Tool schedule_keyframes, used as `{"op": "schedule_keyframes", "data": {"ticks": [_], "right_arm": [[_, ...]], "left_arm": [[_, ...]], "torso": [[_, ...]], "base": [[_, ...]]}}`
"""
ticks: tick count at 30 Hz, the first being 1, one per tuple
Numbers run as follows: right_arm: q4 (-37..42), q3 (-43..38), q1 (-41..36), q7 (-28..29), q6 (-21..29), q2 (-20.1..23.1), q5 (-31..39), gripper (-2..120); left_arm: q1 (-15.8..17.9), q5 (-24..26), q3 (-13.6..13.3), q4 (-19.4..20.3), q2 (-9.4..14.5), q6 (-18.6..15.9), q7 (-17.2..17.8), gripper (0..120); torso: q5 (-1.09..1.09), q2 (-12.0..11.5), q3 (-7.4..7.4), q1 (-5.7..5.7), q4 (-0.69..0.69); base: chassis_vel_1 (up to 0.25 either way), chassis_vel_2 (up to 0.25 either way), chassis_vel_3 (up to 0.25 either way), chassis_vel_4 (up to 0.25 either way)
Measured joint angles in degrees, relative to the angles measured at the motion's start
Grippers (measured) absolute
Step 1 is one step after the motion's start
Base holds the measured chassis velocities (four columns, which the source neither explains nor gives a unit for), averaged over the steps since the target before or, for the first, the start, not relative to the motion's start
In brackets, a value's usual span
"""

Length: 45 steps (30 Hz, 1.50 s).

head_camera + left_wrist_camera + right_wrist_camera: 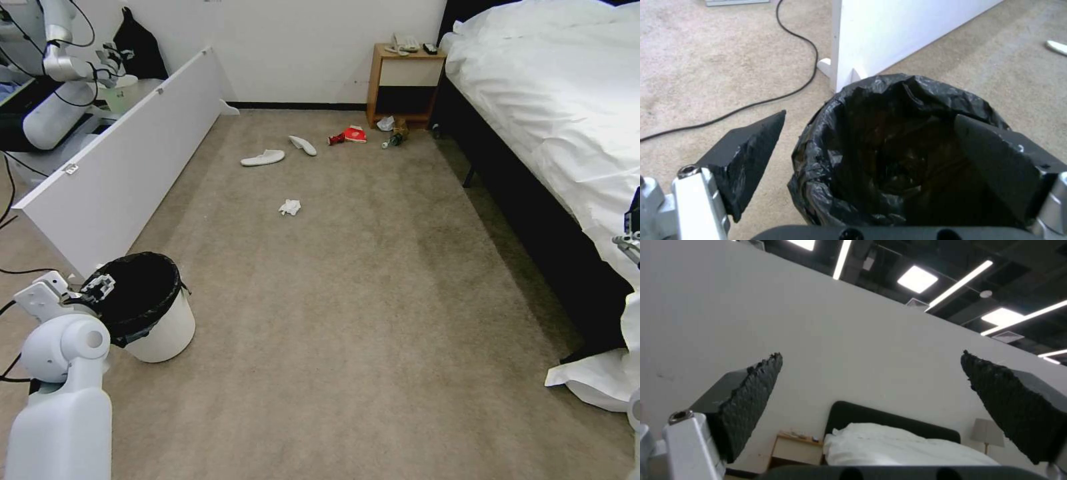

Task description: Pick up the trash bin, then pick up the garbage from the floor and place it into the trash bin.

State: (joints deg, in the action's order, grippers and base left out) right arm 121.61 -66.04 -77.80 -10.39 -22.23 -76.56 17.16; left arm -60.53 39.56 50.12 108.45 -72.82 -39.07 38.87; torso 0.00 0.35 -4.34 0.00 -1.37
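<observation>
The bin [150, 310], white with a black bag folded over its rim, stands on the carpet [347, 300] at the lower left of the head frame, beside the end of a long white board [127, 167]. The left claw [100, 287] hangs over the bin's near rim, spread wide; in the left wrist view one finger [746, 156] sits outside the bag and the other over the bin's mouth, gripping nothing. Litter lies well apart in the upper centre: a tissue [289, 207], two slippers [263, 158] [303, 145], a red cup [352, 135] and a bottle [393, 139] near the nightstand [403, 83]. The right claw [871, 400], at the right edge of the head frame beside the bed [553, 100], is wide open and empty.
</observation>
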Motion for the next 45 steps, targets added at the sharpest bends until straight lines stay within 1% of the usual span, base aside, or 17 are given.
{"op": "schedule_keyframes", "data": {"ticks": [4,7,8,10,12,15,16,18,19,21,22,24,28,31,32,34,45], "right_arm": [[-0.06,0.07,0.0,0.0,-0.02,-0.08,-0.11,100],[-0.17,0.25,0.05,0.0,-0.02,-0.08,-0.28,100],[-0.17,0.25,0.05,0.0,-0.02,-0.08,-0.28,100],[-0.19,0.37,0.04,-0.01,-0.02,-0.08,-0.36,100],[-0.19,0.37,0.04,-0.01,-0.02,-0.08,-0.36,100],[-0.25,0.41,0.02,-0.01,-0.02,-0.1,-0.46,100],[-0.25,0.41,0.02,-0.01,-0.02,-0.1,-0.46,100],[-0.25,0.41,-0.04,-0.01,-0.02,-0.1,-0.47,100],[-0.25,0.41,-0.04,-0.01,-0.02,-0.1,-0.47,100],[-0.31,0.39,-0.09,-0.01,-0.03,-0.1,-0.51,100],[-0.31,0.39,-0.09,-0.01,-0.03,-0.1,-0.51,100],[-0.35,0.43,-0.11,-0.01,-0.05,-0.19,-0.61,100],[-0.43,0.62,-0.1,-0.03,-0.08,-0.33,-0.93,100],[-0.45,0.69,-0.08,-0.03,-0.08,-0.37,-0.97,100],[-0.51,0.79,-0.02,-0.04,-0.08,-0.43,-1.08,100],[-0.59,0.85,-0.01,-0.05,-0.09,-0.51,-1.2,100],[-0.69,1.07,-0.02,-0.09,-0.24,-1.07,-1.81,100]], "left_arm": [[0.26,-0.12,0.02,-0.69,0.09,0.12,-0.28,100],[1.13,-0.24,0.05,-2.66,0.2,0.32,-0.75,100],[1.13,-0.24,0.05,-2.66,0.2,0.32,-0.75,100],[1.92,-0.46,0.01,-4.28,0.21,0.43,-0.97,100],[1.92,-0.46,0.01,-4.28,0.21,0.43,-0.97,100],[3.25,-1.14,-0.2,-7.78,0.06,0.7,-1.41,100],[3.25,-1.14,-0.2,-7.78,0.06,0.7,-1.41,100],[3.94,-1.78,-0.21,-10.47,-0.08,1.15,-1.99,100],[3.94,-1.78,-0.21,-10.47,-0.08,1.15,-1.99,100],[4.39,-2.32,-0.09,-12.48,-0.2,1.57,-2.55,100],[4.39,-2.32,-0.09,-12.48,-0.2,1.57,-2.55,100],[4.72,-3.15,0.16,-14.22,-0.27,2.01,-3.16,100],[5.06,-3.65,0.43,-15.79,-0.28,2.38,-3.87,100],[5.16,-3.83,0.48,-16.18,-0.28,2.49,-4.04,100],[5.54,-4.45,0.67,-17.54,-0.28,2.83,-4.59,100],[5.91,-4.97,0.83,-18.92,-0.32,3.22,-5.07,100],[6.64,-5.38,0.85,-21.92,-0.46,4.46,-6.61,100]], "torso": [[0.0,0.0,0.0,0.0,0.0],[0.0,0.0,0.0,0.0,0.0],[0.0,0.0,0.0,0.0,0.0],[0.0,0.0,0.0,0.0,0.0],[0.0,0.0,0.0,0.0,0.0],[0.0,0.0,0.0,0.0,0.0],[0.0,0.0,0.0,0.0,0.0],[0.0,0.0,0.0,0.0,0.0],[0.0,0.0,0.0,0.0,0.0],[0.0,0.0,0.0,0.0,0.0],[0.0,0.0,0.0,0.0,0.0],[0.0,0.0,0.0,0.0,0.0],[0.0,0.0,0.0,0.0,0.0],[0.0,0.0,0.0,0.0,0.0],[0.0,0.0,0.0,0.0,0.0],[0.0,0.0,0.0,0.0,0.0],[0.0,0.0,0.0,0.0,0.0]], "base": [[0.0,0.0,0.0,0.0],[0.0,0.0,0.0,0.0],[0.0,0.0,0.0,0.0],[0.0,0.0,0.0,0.0],[0.0,0.0,0.0,0.0],[0.0,0.0,0.0,0.0],[0.0,0.0,0.0,0.0],[0.0,0.0,0.0,0.0],[0.0,0.0,0.0,0.0],[0.0,0.0,0.0,0.0],[0.0,0.0,0.0,0.0],[0.0,0.0,0.0,0.0],[0.0,0.0,0.0,0.0],[0.0,0.0,0.0,0.0],[0.0,0.0,0.0,0.0],[0.0,0.0,0.0,0.0],[0.0,0.0,0.0,0.0]]}}
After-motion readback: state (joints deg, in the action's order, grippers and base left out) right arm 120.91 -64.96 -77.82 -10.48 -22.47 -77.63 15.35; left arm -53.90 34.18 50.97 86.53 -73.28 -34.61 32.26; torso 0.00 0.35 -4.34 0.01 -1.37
